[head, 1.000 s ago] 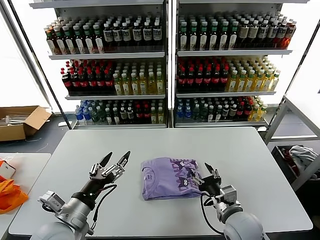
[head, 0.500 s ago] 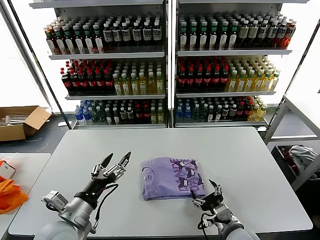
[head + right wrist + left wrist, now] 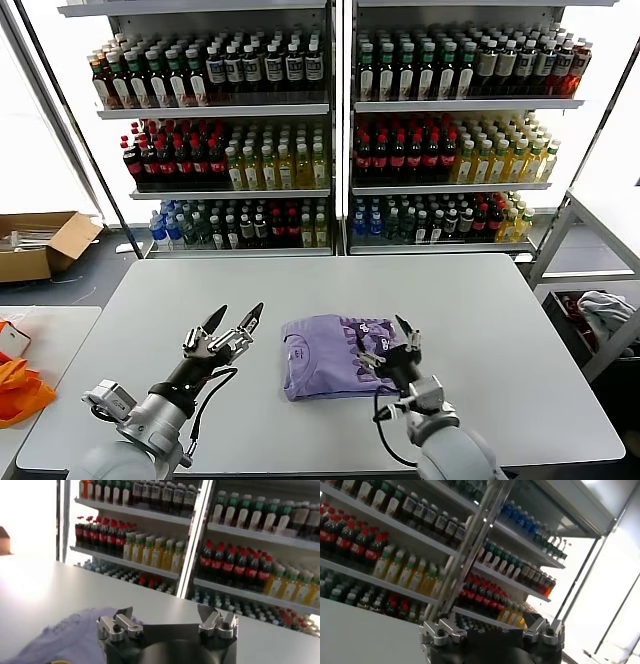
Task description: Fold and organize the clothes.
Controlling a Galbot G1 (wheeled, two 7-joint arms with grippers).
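Nearest to you, the right gripper [image 3: 392, 342] sits over the near right corner of the folded T-shirt [image 3: 335, 356], with its jaws spread apart and nothing held between them. From the head view you cannot tell whether the fingertips touch the fabric or hover just above it. In the right wrist view, the same gripper [image 3: 167, 625] shows both jaw bases well apart, with the lavender T-shirt [image 3: 70, 637] lying on the counter [image 3: 45, 592] beside it.

The left gripper [image 3: 230, 325] is held above the counter [image 3: 520, 340], to the left of the T-shirt and apart from it. Its jaws are open and empty (the dark fingertips point up and away from you). The left wrist view confirms the spread jaw bases [image 3: 492, 632].

The T-shirt lies folded into a compact rectangle near the middle of the counter, with its darker purple print on the right-hand part.

Beyond the counter, the shelves [image 3: 330, 110] stand stocked with bottles.
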